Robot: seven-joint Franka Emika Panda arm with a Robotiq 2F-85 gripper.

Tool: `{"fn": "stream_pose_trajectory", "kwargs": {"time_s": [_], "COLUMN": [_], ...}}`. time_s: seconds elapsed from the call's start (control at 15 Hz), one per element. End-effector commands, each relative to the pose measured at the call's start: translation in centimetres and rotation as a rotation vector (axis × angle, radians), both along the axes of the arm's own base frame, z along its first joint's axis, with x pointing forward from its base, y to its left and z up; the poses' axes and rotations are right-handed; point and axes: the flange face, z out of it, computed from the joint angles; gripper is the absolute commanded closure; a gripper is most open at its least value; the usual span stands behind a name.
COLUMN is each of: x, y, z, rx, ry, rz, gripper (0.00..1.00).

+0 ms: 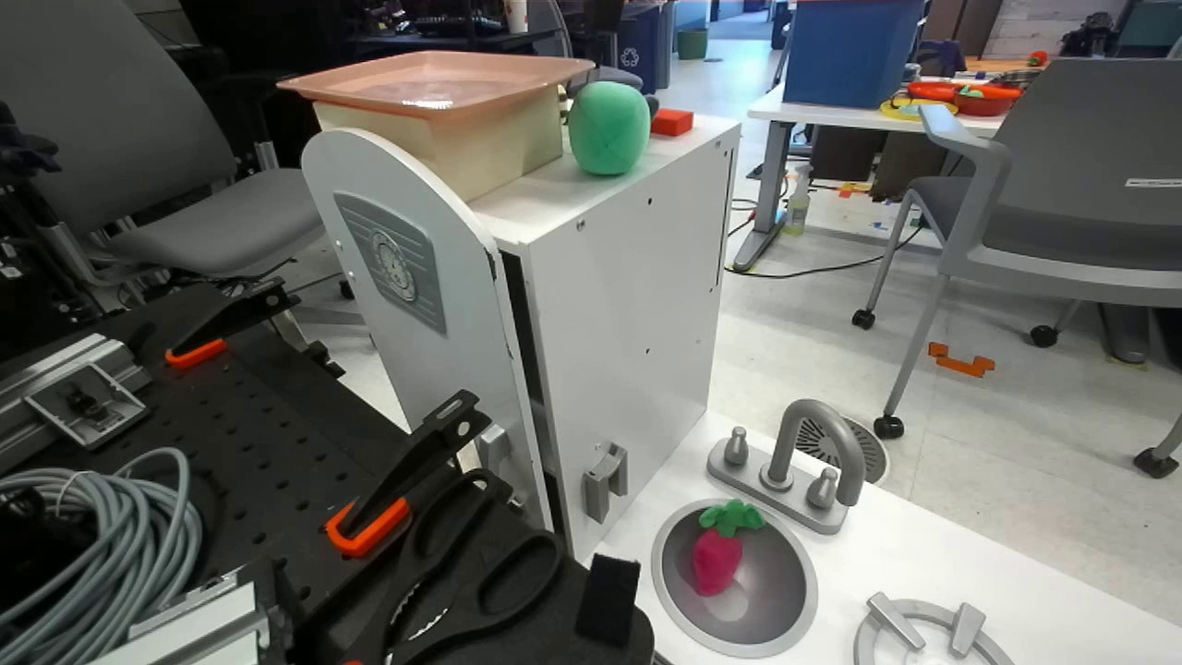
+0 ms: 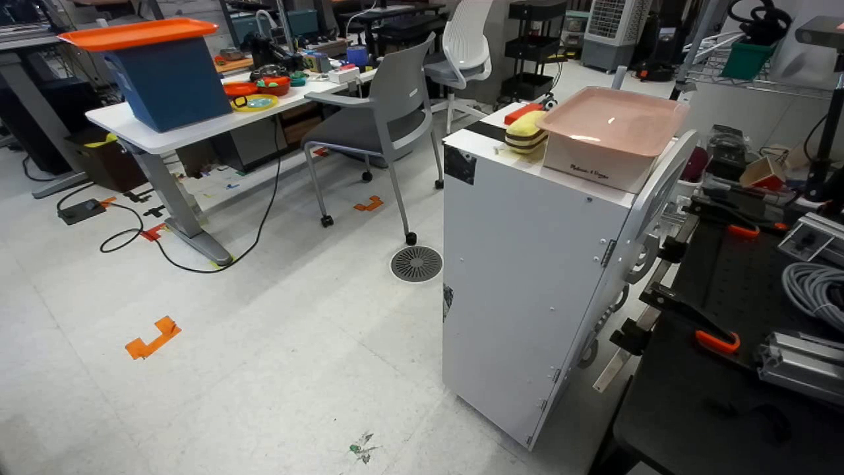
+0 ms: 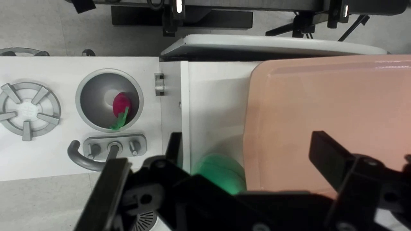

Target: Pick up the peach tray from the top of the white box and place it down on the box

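Observation:
The peach tray (image 1: 443, 81) lies flat like a lid on a smaller cream box (image 1: 503, 152) on top of the tall white box (image 1: 633, 305). An exterior view also shows the tray (image 2: 616, 122), the cream box (image 2: 593, 165) with lettering on its side, and the white box (image 2: 514, 277). In the wrist view the tray (image 3: 327, 109) fills the right side and runs out of frame; the white box's top (image 3: 215, 102) shows left of it. My gripper (image 3: 246, 141) is open and empty above them, one finger over the tray, the other left of it. The arm is out of both exterior views.
A green round object (image 1: 609, 129) stands beside the cream box, under the gripper in the wrist view (image 3: 221, 173). A red block (image 1: 672, 122) and a yellow striped toy (image 2: 526, 132) also sit on top. A sink (image 3: 85, 96) with a faucet (image 3: 114, 148) adjoins the white box.

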Motion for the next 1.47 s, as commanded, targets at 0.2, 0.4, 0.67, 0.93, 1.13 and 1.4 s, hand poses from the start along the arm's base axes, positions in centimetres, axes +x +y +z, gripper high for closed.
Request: {"fn": "stream_pose_trajectory", "kwargs": {"time_s": [0.2, 0.4, 0.67, 0.93, 1.13, 1.4], "x": [1.5, 2.1, 2.8, 3.5, 3.8, 4.0], "y": [-1.3, -0.4, 0.6, 0.8, 0.6, 0.8], "z": [-1.0, -1.5, -1.9, -2.4, -3.2, -3.9], "rx": [0.043, 0.12, 0.156, 0.146, 0.141, 0.153], "ry": [0.022, 0.043, 0.076, 0.099, 0.113, 0.123], "rz": [-0.009, 0.032, 0.075, 0.097, 0.104, 0.127], "gripper": [0.0, 0.0, 0.0, 0.0, 0.0, 0.0]}}
